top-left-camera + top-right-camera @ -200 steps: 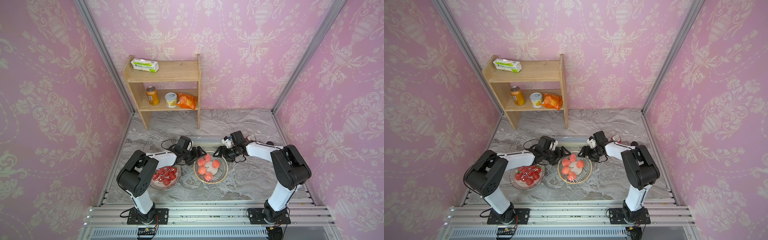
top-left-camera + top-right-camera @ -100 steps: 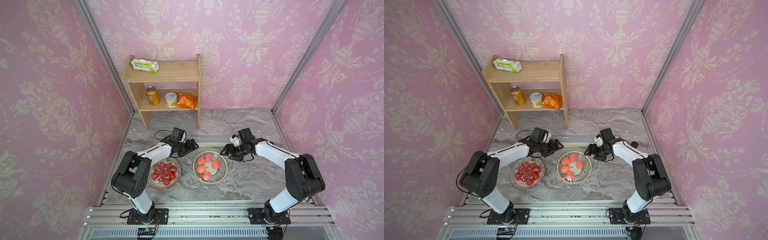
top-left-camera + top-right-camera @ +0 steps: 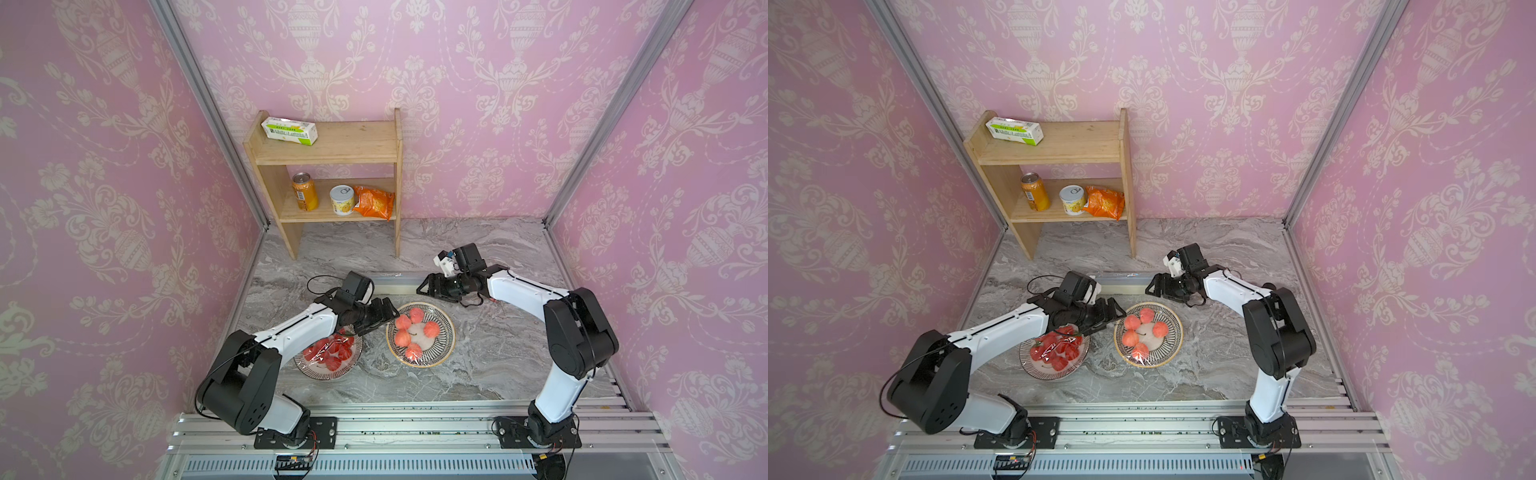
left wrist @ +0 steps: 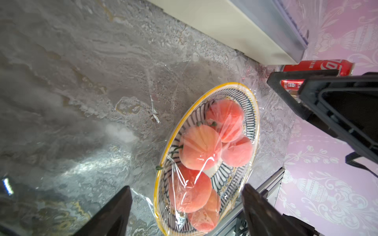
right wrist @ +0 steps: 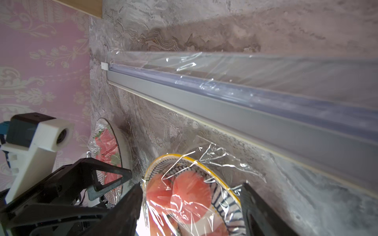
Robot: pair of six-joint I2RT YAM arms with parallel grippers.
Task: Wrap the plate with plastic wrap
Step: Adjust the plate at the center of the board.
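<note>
**A:** Top views first; where does the plate lie from the tools?

**B:** The plate sits mid-table; the left gripper hangs just beside its rear-left rim, the right gripper further back at the right end of the box, which lies crosswise behind the plate. The left arm looks nearer.

**A:** And the left wrist view?

**B:** Its jaws gape wide, holding nothing; the plastic wrap drapes over the peaches, its edges spilling onto the table.

**A:** The right wrist view?

**B:** Again wide and empty; a crinkled flap lies between rim and box. Tucking probably comes next; the second plate crowds the left, while front and right look open.
</note>
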